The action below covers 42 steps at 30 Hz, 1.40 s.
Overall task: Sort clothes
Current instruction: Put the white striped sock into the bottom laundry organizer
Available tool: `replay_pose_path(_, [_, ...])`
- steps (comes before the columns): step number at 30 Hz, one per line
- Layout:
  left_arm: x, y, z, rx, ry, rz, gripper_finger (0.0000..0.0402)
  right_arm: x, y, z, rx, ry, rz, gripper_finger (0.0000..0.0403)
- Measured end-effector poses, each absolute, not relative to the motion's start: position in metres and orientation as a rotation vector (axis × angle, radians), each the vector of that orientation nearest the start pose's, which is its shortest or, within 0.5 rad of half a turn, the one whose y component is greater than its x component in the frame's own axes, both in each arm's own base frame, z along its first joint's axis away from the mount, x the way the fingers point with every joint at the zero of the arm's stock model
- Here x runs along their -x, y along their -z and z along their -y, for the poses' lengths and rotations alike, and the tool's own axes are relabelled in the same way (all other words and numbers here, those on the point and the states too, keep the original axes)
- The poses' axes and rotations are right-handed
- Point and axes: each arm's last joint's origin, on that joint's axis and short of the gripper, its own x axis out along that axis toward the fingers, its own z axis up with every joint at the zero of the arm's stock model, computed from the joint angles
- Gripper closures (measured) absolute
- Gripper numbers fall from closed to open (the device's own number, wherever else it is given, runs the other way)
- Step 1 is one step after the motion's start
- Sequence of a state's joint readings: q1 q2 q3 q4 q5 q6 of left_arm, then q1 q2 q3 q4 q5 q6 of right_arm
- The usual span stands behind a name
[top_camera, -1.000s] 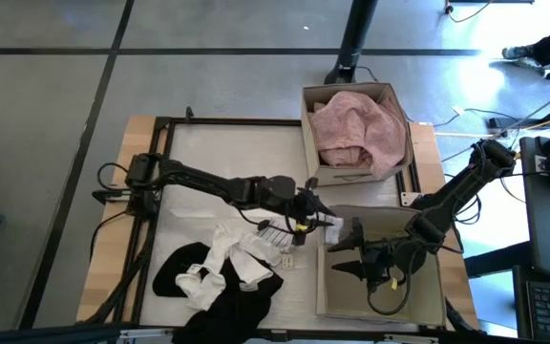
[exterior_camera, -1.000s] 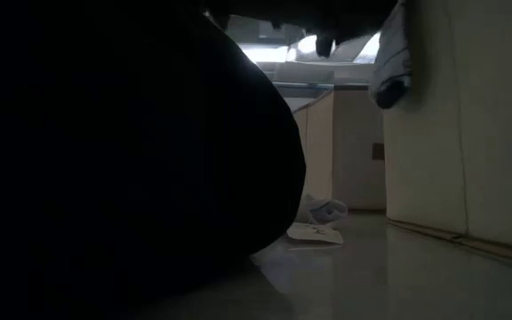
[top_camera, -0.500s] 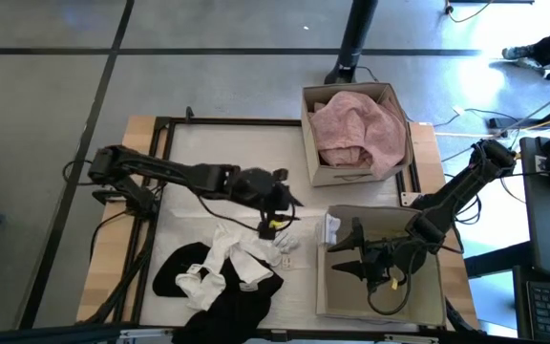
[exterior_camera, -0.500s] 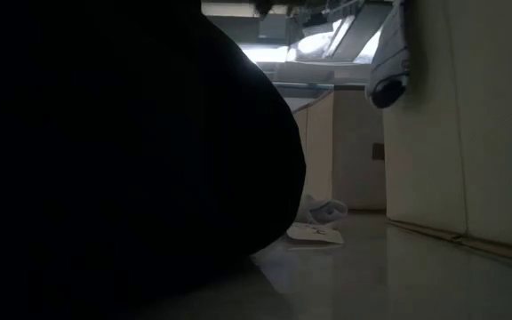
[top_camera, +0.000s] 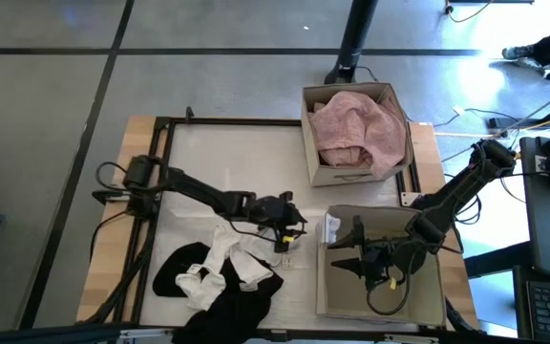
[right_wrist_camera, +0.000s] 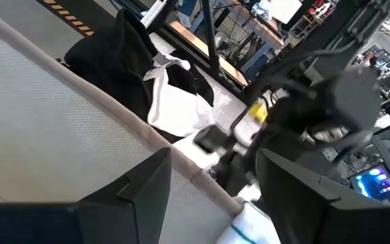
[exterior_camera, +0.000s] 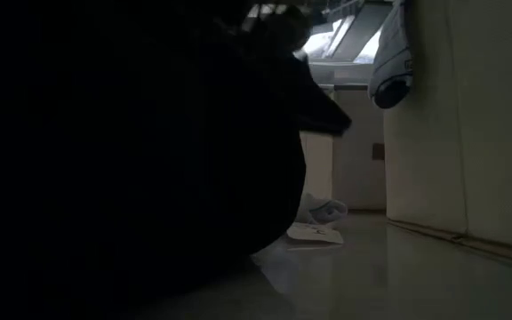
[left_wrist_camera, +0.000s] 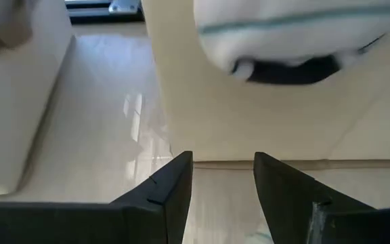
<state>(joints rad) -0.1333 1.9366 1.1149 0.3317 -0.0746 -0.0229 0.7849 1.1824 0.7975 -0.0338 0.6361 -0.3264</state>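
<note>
A loose heap of soft black and white fabric garments (top_camera: 220, 270) lies on the pale bench (top_camera: 218, 162) beside the left claw (top_camera: 292, 227), released and empty; a bunched fold looks easiest to pinch, being limp and light. The right claw (top_camera: 351, 253), parted, holds nothing inside the tan cardboard box (top_camera: 380, 304).

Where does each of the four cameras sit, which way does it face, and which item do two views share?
High view: above the table, facing straight down; both arms, left gripper and right gripper show.
Low view: at table-top height, facing level across; dark fabric blocks most, no gripper clear.
Left wrist view: on the left arm, facing the box wall; own fingers.
Right wrist view: inside the near box, facing the left arm; own fingers.
Shared: the white sock over the box wall, also in left wrist view.
</note>
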Motion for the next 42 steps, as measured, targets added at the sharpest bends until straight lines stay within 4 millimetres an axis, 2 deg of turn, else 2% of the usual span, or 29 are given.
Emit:
replay_pose_path(3, [-0.417, -0.162, 0.056, -0.013, 0.054, -0.487, 0.0254, -0.191, -0.274, -0.166, 0.597, -0.199, -0.293, 0.0187])
replay_pose_path(6, [-0.423, -0.172, 0.062, -0.014, 0.085, -0.433, 0.0254, -0.191, -0.274, -0.166, 0.597, -0.199, -0.293, 0.0187])
replay_pose_path(10, [-0.424, -0.194, 0.066, -0.022, 0.107, -0.311, 0.0254, -0.191, -0.274, -0.167, 0.597, -0.199, -0.293, 0.0187])
replay_pose_path(15, [-0.416, -0.228, 0.064, -0.055, 0.111, -0.213, 0.0254, -0.191, -0.274, -0.166, 0.598, -0.199, -0.295, 0.0187])
replay_pose_path(20, [-0.413, -0.249, 0.06, -0.04, 0.102, -0.11, 0.0254, -0.191, -0.273, -0.166, 0.606, -0.198, -0.303, 0.0187])
replay_pose_path(25, [-0.416, -0.243, 0.058, -0.034, 0.095, -0.116, 0.0254, -0.191, -0.273, -0.166, 0.608, -0.193, -0.304, 0.0187])
replay_pose_path(28, [-0.416, -0.249, 0.059, -0.029, 0.105, -0.065, 0.0254, -0.191, -0.273, -0.166, 0.608, -0.193, -0.305, 0.0187])
replay_pose_path(32, [-0.403, -0.265, 0.062, -0.069, 0.128, -0.103, 0.0254, -0.191, -0.274, -0.166, 0.6, -0.192, -0.295, 0.0187])
replay_pose_path(37, [-0.369, -0.304, 0.065, -0.11, 0.11, -0.187, 0.0254, -0.192, -0.278, -0.168, 0.571, -0.196, -0.261, 0.0187])
replay_pose_path(39, [-0.357, -0.308, 0.064, -0.119, 0.109, -0.257, 0.0254, -0.192, -0.279, -0.168, 0.566, -0.195, -0.255, 0.0187])
replay_pose_path(42, [-0.354, -0.298, 0.06, -0.101, 0.088, -0.307, 0.0254, -0.192, -0.278, -0.168, 0.568, -0.195, -0.257, 0.0187])
